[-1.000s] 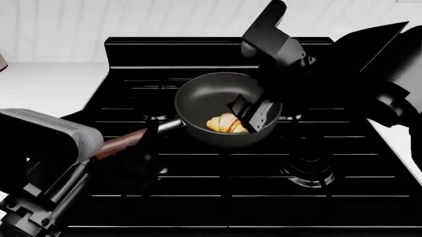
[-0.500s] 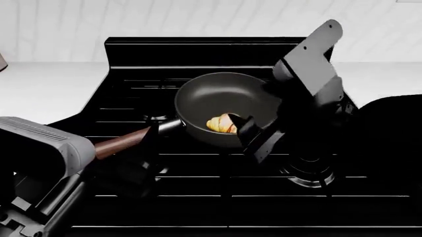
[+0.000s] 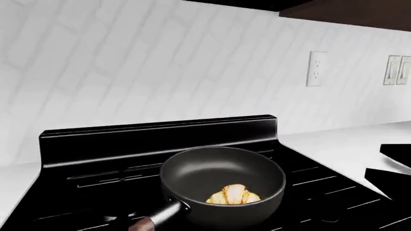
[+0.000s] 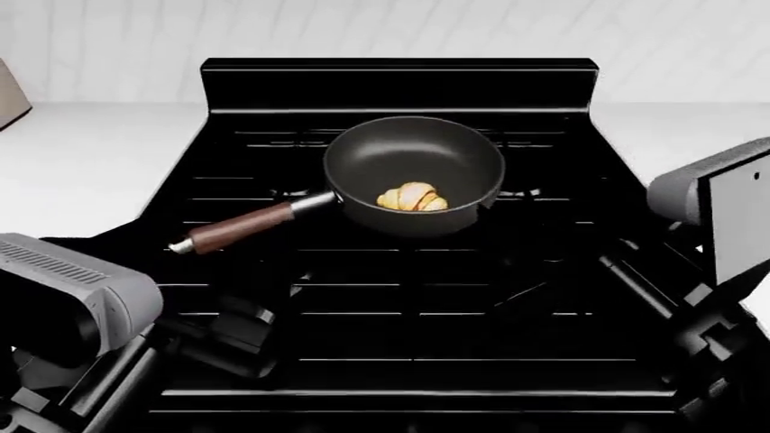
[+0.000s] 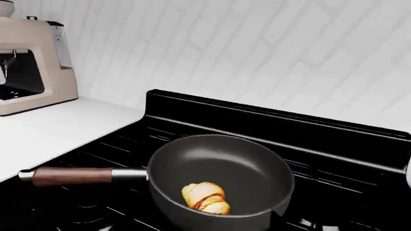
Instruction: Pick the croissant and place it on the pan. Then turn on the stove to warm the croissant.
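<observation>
White brick-pattern tile fills the background above a white countertop (image 4: 85,162). No readable brand, label or writing on any surface.

Head view, left to right:
- Lower left: left arm housing (image 4: 72,293), grey and ribbed. Its claw is dark against the stove; cannot tell whether spread or pressed together.
- Centre: stove (image 4: 398,307), glossy black with grate burners, spanning most of the frame.
- Upper centre: pan (image 4: 452,153) on a rear burner, wooden handle (image 4: 238,228) pointing toward lower left.
- Croissant (image 4: 412,198) lies inside the pan, at the near part of its floor, touching nothing else.
- Right edge: right arm housing (image 4: 722,212), grey. Claw not visible; state cannot be told.

Right wrist view, upper left: beige coffee machine (image 5: 32,65) on the counter.
Left wrist view, upper right: wall outlet (image 3: 314,69), and beyond it a switch plate (image 3: 397,70).
</observation>
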Available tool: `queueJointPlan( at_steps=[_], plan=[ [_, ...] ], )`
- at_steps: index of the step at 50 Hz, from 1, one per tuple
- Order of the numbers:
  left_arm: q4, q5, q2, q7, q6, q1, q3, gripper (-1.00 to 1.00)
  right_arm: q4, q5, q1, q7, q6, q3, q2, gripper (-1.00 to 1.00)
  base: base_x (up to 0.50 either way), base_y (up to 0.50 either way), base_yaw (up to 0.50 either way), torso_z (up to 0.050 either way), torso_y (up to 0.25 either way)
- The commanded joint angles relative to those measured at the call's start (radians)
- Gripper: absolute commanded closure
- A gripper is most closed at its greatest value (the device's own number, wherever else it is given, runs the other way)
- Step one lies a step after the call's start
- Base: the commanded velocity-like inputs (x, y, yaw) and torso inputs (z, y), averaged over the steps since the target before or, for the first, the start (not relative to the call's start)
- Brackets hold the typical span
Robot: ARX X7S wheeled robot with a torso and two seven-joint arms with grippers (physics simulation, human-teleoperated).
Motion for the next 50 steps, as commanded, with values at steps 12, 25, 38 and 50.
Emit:
queueJointPlan(
  at_steps=[12, 25, 38, 50],
  plan=[
    [0.014, -0.01, 0.045, -0.004, -0.04, 0.002, -0.029, -1.0, -0.092, 0.035, -0.15, 0.059, -0.094, 0.101, 0.034, -1.0, -0.5, 0.0, 0.0, 0.0, 0.0],
    [0.001, 0.018, 0.076, 0.03, -0.072, 0.021, -0.057, -1.0, -0.084, 0.016, -0.147, 0.043, -0.09, 0.089, 0.023, -1.0, -0.41, 0.0, 0.0, 0.0, 0.0],
    [0.014, 0.095, 0.123, 0.063, -0.086, 0.036, -0.088, -1.0, -0.095, 0.009, -0.181, 0.051, -0.105, 0.103, 0.023, -1.0, -0.02, 0.0, 0.0, 0.0, 0.0],
    [0.018, 0.448, -0.203, 0.086, 0.494, 0.18, 0.283, -1.0, -0.235, -0.03, -0.358, 0.101, -0.151, 0.2, 0.045, -1.0, 0.0, 0.0, 0.0, 0.0, 0.0]
  ],
)
